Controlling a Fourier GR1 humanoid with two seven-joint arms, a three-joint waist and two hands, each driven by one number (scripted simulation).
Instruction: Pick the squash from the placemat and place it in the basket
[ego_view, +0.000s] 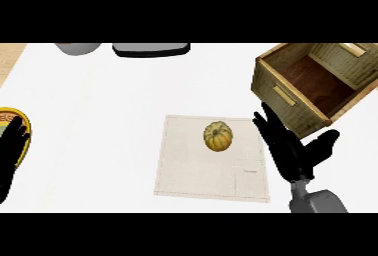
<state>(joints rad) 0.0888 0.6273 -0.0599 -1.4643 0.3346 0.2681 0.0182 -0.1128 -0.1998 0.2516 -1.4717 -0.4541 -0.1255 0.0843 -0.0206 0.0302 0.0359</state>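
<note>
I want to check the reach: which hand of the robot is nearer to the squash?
Right. The right hand, open, is just beside the squash at the placemat's right edge. The left hand rests far away at the view's left edge.

Beside our right hand (295, 150), we see a matt cloth placemat (210, 172), a ribbed yellow squash (218, 136), a woven basket (291, 100) with wooden floor, and a smooth white desk (96, 125).
</note>
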